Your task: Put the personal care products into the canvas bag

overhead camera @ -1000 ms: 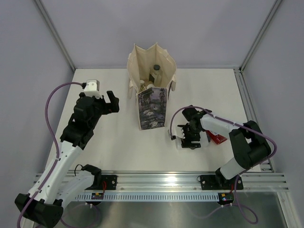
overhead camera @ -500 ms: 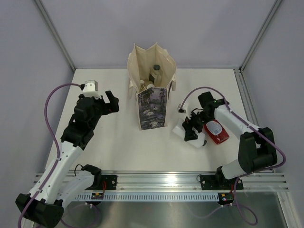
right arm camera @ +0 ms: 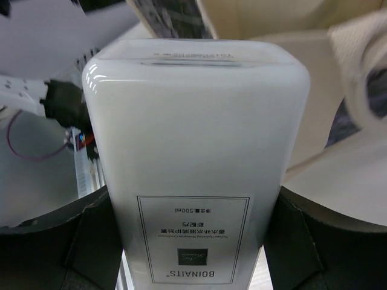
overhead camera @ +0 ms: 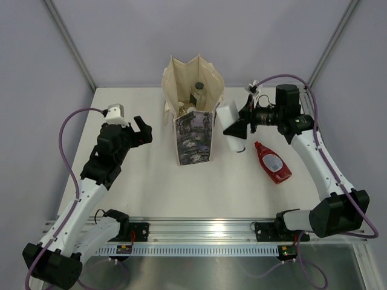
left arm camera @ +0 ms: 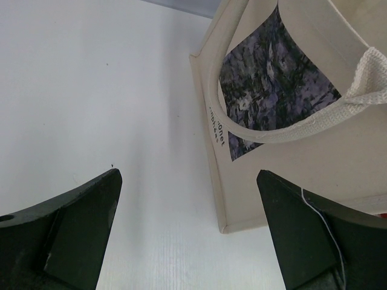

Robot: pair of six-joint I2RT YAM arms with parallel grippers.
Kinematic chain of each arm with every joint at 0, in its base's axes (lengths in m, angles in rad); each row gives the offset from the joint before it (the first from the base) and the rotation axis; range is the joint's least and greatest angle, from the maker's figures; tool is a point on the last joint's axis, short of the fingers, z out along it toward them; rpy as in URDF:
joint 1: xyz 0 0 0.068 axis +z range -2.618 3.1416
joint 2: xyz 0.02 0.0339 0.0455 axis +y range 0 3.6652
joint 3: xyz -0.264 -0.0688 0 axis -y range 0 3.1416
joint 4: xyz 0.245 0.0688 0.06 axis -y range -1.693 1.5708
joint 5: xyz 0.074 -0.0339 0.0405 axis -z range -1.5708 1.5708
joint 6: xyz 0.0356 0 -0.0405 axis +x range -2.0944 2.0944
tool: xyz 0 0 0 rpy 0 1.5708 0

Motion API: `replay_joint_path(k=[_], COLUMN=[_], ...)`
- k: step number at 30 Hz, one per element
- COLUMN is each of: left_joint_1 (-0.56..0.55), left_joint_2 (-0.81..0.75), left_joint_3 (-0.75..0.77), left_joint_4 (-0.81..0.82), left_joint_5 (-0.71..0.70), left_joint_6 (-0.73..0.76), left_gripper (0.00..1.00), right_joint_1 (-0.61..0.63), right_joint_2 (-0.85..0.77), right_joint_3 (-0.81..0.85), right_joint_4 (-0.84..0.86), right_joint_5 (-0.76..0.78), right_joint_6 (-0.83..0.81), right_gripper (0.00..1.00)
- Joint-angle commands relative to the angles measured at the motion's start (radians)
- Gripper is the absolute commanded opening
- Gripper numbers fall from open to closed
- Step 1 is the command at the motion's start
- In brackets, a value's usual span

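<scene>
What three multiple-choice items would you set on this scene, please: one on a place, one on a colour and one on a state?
1. Where is the flat red bottle?
A. In the canvas bag
B. On the table, right of the bag
C. In the left jaws

2. What colour is the rectangular bottle held in the right jaws?
A. White
B. Amber
C. Green

3. How do the left jaws stand?
A. Shut on a tube
B. Open and empty
C. Shut on a bag handle

Answers:
1 B: the top view shows it lying on the table beside the bag.
2 A: the right wrist view shows its white body between the jaws.
3 B: the left wrist view shows both sides wide apart with nothing between them.
</scene>
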Motion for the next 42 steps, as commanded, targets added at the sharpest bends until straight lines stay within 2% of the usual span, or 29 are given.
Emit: replay_joint_path(k=[1,7,10,13,15,18,23,29,32,33,35,38,39,42], left_joint_1=[0.013,0.022,0.024,0.028,0.030,0.030,0.033,0.035,0.038,0.039,0.041,0.042,0.044,0.045], left_joint_2=[-0.011,-0.014,-0.024,-0.046,-0.063,-0.073,-0.081,-0.078,-0.066,-0.064,-0.052,-0.043,-0.038,-0.034], left_joint_3=[-0.011,-0.017,-0.022,-0.034,-0.051,-0.060,-0.066,-0.082,-0.082,-0.082,-0.082,-0.080,-0.082,-0.077], left_joint_4=[0.075,0.079,0.068,0.063,0.068,0.071,0.062,0.072,0.082,0.088,0.092,0.101,0.105,0.106], left_joint_5=[0.016,0.030,0.033,0.030,0.032,0.036,0.032,0.033,0.035,0.039,0.046,0.050,0.052,0.056], left_joint_6=[-0.023,-0.033,-0.039,-0.049,-0.058,-0.069,-0.073,-0.078,-0.078,-0.079,-0.079,-0.081,-0.081,-0.078], left_gripper=[0.99,0.99,0.99,0.99,0.99,0.99,0.99,0.99,0.99,0.99,0.99,0.99,0.99,0.99], right_joint_1=[0.013,0.112,0.161,0.182,0.191,0.218,0.273,0.290,0.299,0.300,0.300,0.300,0.300,0.303], right_joint_2=[0.001,0.216,0.311,0.412,0.513,0.619,0.672,0.707,0.713,0.716,0.732,0.752,0.755,0.762], right_joint_3=[0.191,0.531,0.695,0.844,0.988,1.096,1.050,0.995,0.958,0.954,0.951,0.948,0.948,0.946], right_joint_4=[0.296,0.156,0.148,0.203,0.188,0.165,0.220,0.224,0.210,0.196,0.182,0.158,0.150,0.129], right_joint_5=[-0.071,0.163,0.311,0.369,0.441,0.503,0.601,0.569,0.561,0.561,0.543,0.501,0.491,0.455], right_joint_6=[0.297,0.328,0.349,0.413,0.441,0.456,0.470,0.484,0.458,0.450,0.429,0.407,0.404,0.380], right_gripper=[0.00,0.00,0.00,0.00,0.00,0.00,0.00,0.00,0.06,0.12,0.16,0.34,0.47,0.67])
